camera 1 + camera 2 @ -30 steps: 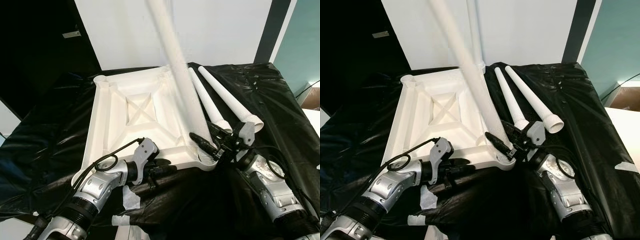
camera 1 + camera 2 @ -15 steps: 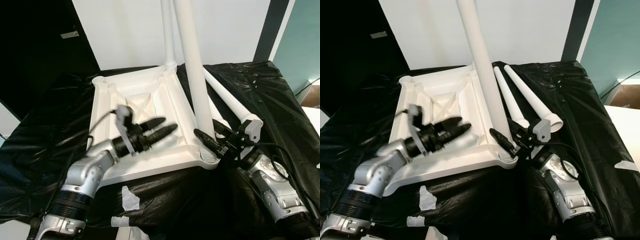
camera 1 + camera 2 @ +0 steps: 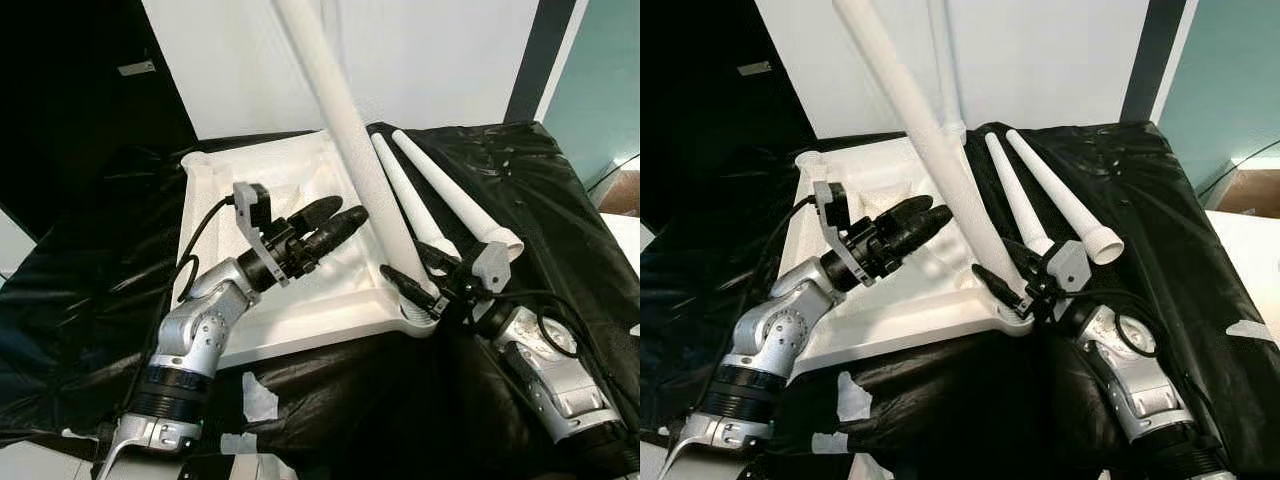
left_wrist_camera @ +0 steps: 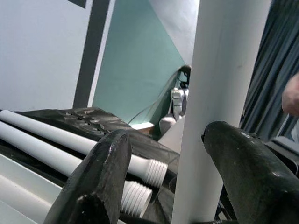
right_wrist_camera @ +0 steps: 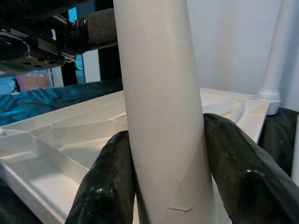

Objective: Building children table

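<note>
In the left eye view, I am clamping my right gripper (image 3: 418,293) around the base of a long white table leg (image 3: 345,140), which is leaning up and to my left from the near right corner socket of the upturned white tabletop (image 3: 300,310). The tabletop is lying on the worktop (image 3: 560,210), draped in black plastic sheeting. I am holding my left gripper (image 3: 333,220) above the tabletop's underside, its fingers parted and reaching toward the leaning leg, just beside it. Two loose table legs (image 3: 440,205) are lying side by side on the sheeting to the right of the tabletop, threaded ends toward me. In the right eye view, another leg (image 3: 945,70) is standing upright at the far right corner of the tabletop. In the left wrist view, my black fingers (image 4: 100,182) are standing open just short of the leaning leg, which is beyond the right-hand fingertip, with the threaded ends of the loose legs lying beyond. In the right wrist view, my fingers (image 5: 110,177) are pressing against both sides of the leg, the ribbed underside of the tabletop lying behind it.
</note>
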`<state>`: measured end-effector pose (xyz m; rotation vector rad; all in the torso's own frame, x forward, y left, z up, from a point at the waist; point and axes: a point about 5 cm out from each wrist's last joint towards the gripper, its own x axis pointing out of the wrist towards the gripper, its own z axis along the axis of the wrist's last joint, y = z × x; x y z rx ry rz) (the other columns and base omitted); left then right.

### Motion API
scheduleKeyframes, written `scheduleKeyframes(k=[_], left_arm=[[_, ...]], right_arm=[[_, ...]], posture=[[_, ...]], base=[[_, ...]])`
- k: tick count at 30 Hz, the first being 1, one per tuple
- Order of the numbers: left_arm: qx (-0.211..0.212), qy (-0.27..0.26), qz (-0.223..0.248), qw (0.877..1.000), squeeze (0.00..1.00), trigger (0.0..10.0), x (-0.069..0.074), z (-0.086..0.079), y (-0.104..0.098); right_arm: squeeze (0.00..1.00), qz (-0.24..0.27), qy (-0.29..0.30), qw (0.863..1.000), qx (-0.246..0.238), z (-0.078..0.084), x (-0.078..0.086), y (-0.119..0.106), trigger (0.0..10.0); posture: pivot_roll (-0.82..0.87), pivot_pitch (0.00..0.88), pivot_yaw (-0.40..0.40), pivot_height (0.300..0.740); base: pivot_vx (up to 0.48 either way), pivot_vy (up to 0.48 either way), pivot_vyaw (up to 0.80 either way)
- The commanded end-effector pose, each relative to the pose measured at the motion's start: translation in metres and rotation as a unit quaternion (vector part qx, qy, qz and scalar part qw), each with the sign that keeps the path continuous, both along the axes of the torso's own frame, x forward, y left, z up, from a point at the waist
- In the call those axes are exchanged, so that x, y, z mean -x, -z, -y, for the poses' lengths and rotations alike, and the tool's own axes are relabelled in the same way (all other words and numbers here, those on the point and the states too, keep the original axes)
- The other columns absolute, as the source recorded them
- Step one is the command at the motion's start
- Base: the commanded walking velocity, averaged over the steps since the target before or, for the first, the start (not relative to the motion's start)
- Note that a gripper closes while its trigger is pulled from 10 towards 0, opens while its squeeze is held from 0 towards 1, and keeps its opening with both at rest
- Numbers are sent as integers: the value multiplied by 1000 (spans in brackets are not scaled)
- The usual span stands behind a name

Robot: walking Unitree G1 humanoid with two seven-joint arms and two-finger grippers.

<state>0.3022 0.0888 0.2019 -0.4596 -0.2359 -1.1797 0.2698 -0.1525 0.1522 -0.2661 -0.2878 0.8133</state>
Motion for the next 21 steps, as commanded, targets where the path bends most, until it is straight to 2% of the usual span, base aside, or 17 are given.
scheduleKeyframes(k=[1, 2, 3, 5, 10, 13, 17, 21], left_arm=[[56, 12, 47, 997, 0, 10000, 2, 1, -36], [73, 23, 54, 996, 0, 10000, 4, 1, -45], [73, 23, 54, 996, 0, 10000, 4, 1, -45], [109, 56, 77, 989, 0, 10000, 14, 2, -64], [121, 98, 123, 980, 0, 10000, 31, 6, -86], [113, 108, 140, 978, 0, 10000, 34, 9, -90], [98, 100, 140, 980, 0, 10000, 32, 9, -86], [101, 95, 136, 981, 0, 10000, 31, 8, -85]], right_arm=[[0, -64, -8, 995, 77, 0, 6, 33, 10000], [0, -69, -4, 994, 87, 0, 5, 35, 10000], [0, -69, -4, 994, 87, 0, 5, 35, 10000], [0, -75, 6, 992, 103, 1, 2, 39, 10000], [0, -72, 7, 992, 102, -3, -2, 37, 10000], [0, -67, 5, 993, 102, -5, -4, 36, 10000], [0, -58, 7, 994, 96, -8, -6, 33, 10000], [0, -66, 29, 993, 94, -6, -10, 32, 10000]], posture=[[-85, 0, 99, 740], [-85, 0, 100, 740], [-85, 0, 100, 740], [-84, 0, 100, 740], [-74, 0, 101, 740], [-69, 0, 100, 740], [-70, 0, 102, 740], [-70, 0, 102, 740]], base=[[0, 0, 0], [0, 0, 0], [0, 0, 0], [0, 0, 0], [0, 0, 0], [0, 0, 0], [0, 0, 0], [0, 0, 0]])
